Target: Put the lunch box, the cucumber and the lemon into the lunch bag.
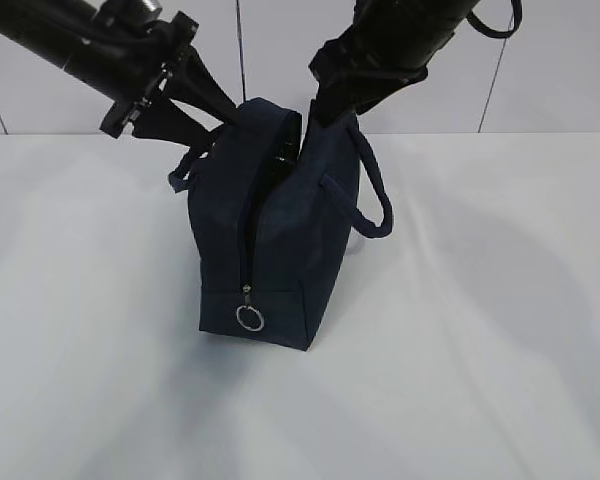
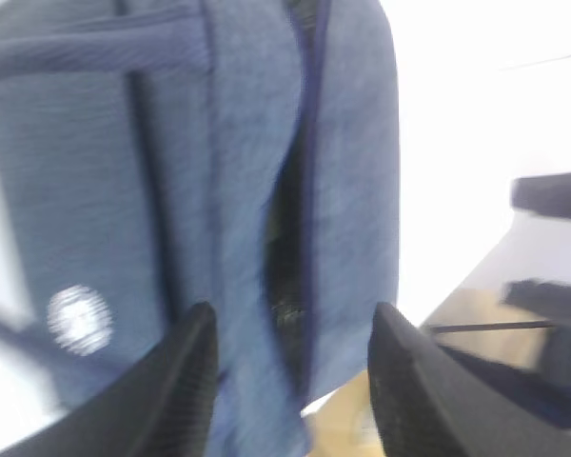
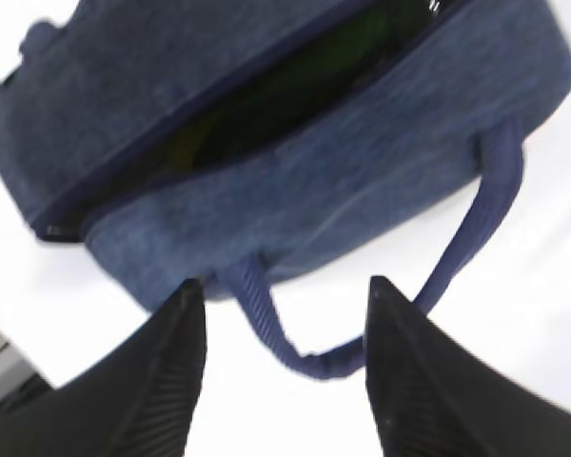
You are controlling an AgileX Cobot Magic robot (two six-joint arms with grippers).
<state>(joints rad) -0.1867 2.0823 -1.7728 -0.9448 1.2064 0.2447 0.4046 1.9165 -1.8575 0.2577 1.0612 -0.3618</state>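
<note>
lunch bag upright mid-table, zip parted | left gripper and right gripper above its top edges, jaws spread, empty | contents dark, unreadable | risk: finger snags handle, tipping bag

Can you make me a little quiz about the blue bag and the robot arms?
1. True or false: the lunch bag stands on the white table with its top unzipped.
2. What hangs at the bottom end of the zip? A) a silver ring pull B) a red tag C) a bell
3. Fill in: both the left tool and the right tool have their fingers ____.

Key:
1. True; the top gapes open.
2. A.
3. Open; neither holds anything.
</note>
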